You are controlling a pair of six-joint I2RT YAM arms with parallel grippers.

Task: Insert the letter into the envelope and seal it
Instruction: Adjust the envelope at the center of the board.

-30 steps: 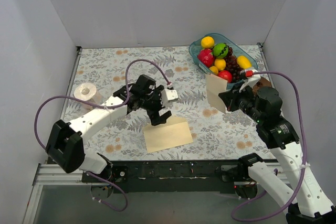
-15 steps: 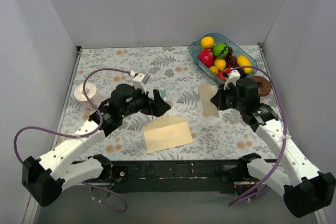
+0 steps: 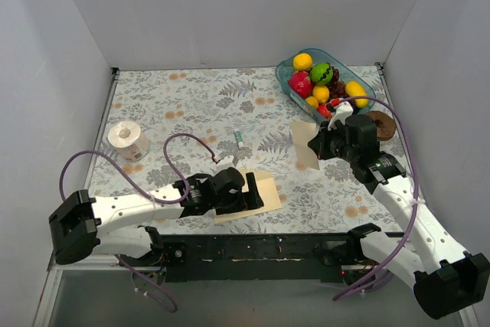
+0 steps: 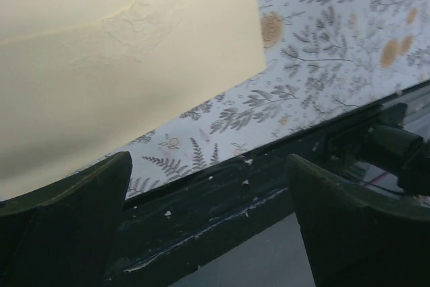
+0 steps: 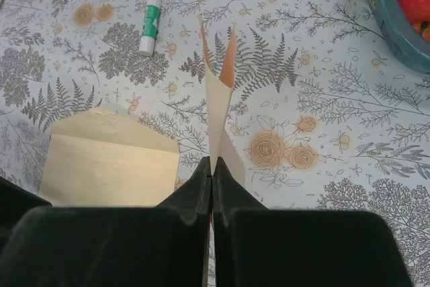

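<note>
The cream-yellow envelope [image 3: 269, 189] lies flat near the table's front edge, with its pointed flap open toward the back. My left gripper [image 3: 255, 194] hangs low over the envelope's near side, open and empty. In the left wrist view the envelope [image 4: 121, 65] fills the upper left, and the left gripper [image 4: 208, 223] spans the table's front edge. My right gripper [image 3: 317, 145] is shut on the salmon letter [image 3: 304, 143], held on edge above the table. In the right wrist view the letter [image 5: 218, 92] stands folded between the shut fingers, right of the envelope [image 5: 111, 166].
A green glue stick [image 3: 239, 138] lies behind the envelope. A toilet paper roll [image 3: 126, 138] sits at the left. A blue bowl [image 3: 289, 82] of fruit stands at the back right, with a brown disc [image 3: 382, 124] beside it. Grey walls enclose three sides.
The left arm swung down from above the table's middle to low over the envelope at the front edge. The right gripper first carried the letter slightly left, then held still.
</note>
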